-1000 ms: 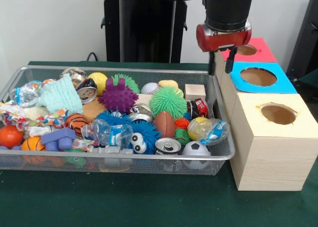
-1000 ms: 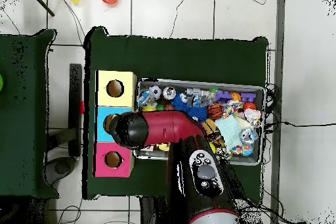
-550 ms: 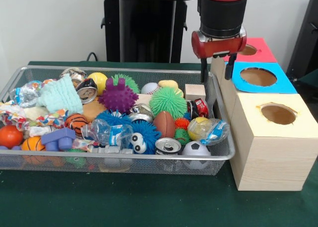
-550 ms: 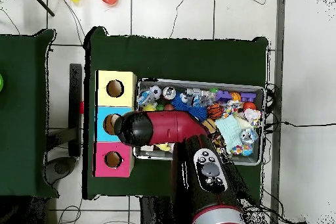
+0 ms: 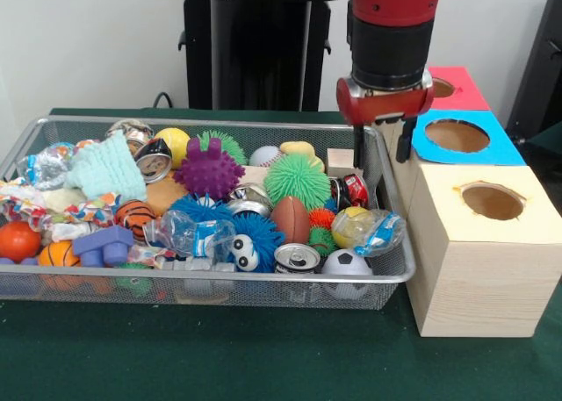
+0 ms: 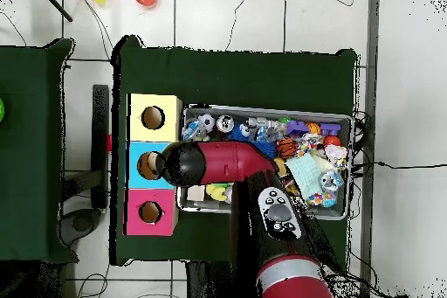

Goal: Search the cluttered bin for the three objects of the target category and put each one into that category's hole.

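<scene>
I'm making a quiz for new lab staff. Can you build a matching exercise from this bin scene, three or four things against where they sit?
Things:
1. gripper
2. soccer ball
3. orange ball
4. yellow box

Places:
A. bin's left end
B. nearest of the three boxes
C. over the bin's right rim
D. bin's front right corner

Pairs: 1-C, 2-D, 3-A, 4-B

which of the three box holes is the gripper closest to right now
The blue-topped middle hole: the gripper hangs beside it, while the red and yellow holes lie farther off.
</scene>
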### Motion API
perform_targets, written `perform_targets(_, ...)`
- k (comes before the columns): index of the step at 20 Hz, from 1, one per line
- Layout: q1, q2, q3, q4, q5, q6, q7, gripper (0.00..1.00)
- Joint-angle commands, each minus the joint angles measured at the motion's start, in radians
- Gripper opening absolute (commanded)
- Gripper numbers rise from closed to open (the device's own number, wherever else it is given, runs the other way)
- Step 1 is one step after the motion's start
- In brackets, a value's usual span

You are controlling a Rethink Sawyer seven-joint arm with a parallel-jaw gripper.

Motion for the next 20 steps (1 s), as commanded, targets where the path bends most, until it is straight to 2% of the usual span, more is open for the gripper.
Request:
perform_targets(1, -0.003, 0.107, 0.052, -0.121, -0.065, -0.088, 0.028, 1.0)
perform_targets(10, -0.016, 0.131, 0.069, -0.146, -0.079, -0.106, 0.019, 1.0)
perform_targets(20, -0.002, 0.114, 0.062, -0.167, -0.078, -0.065, 0.015, 1.0)
